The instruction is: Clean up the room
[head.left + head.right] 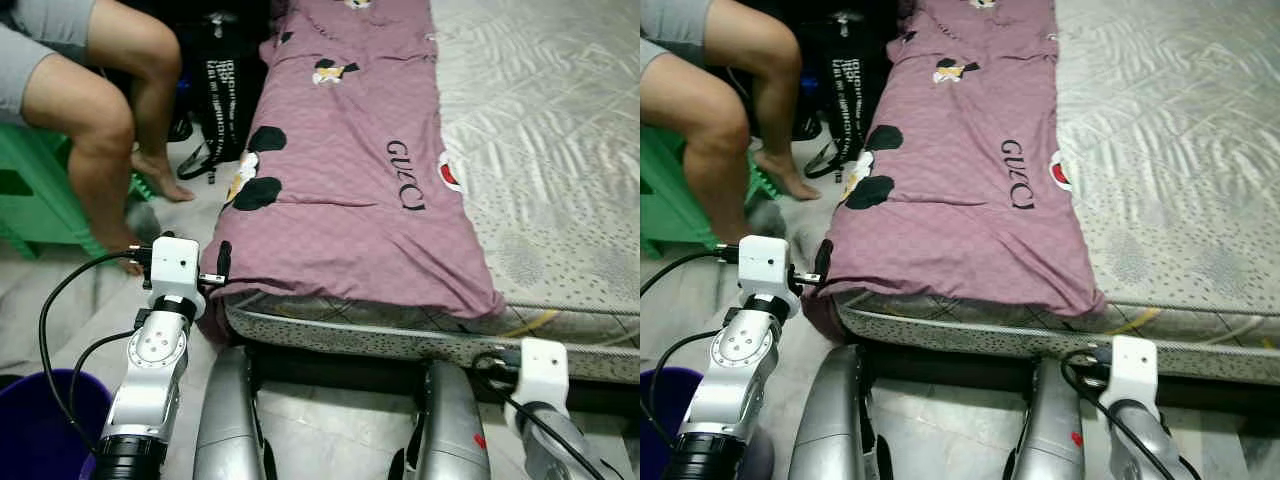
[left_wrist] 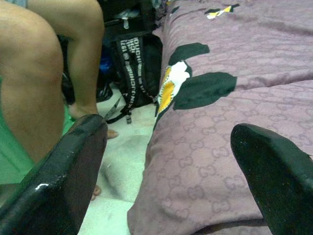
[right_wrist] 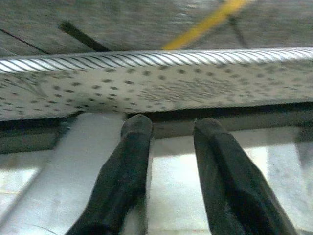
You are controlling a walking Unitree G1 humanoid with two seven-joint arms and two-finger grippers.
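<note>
A purple blanket (image 1: 340,180) with black, white and yellow patches lies spread along the left side of the bed, its near corner drooping over the mattress edge. My left gripper (image 2: 168,132) is open at that corner, one finger (image 2: 73,171) on the floor side and the other finger (image 2: 274,166) over the cloth. In the left eye view its black finger (image 1: 222,262) rests against the blanket's hanging edge. My right gripper (image 3: 173,128) is open and holds nothing, low in front of the mattress's piped side (image 3: 156,83). Its wrist (image 1: 543,372) sits in front of the bed's near edge.
The pale dotted mattress (image 1: 560,150) takes up the right. A person's bare legs (image 1: 110,130) are at the left, seated on a green stool (image 1: 30,200). A black backpack (image 1: 232,95) stands on the floor by the bed. A purple bucket (image 1: 40,425) is at my lower left.
</note>
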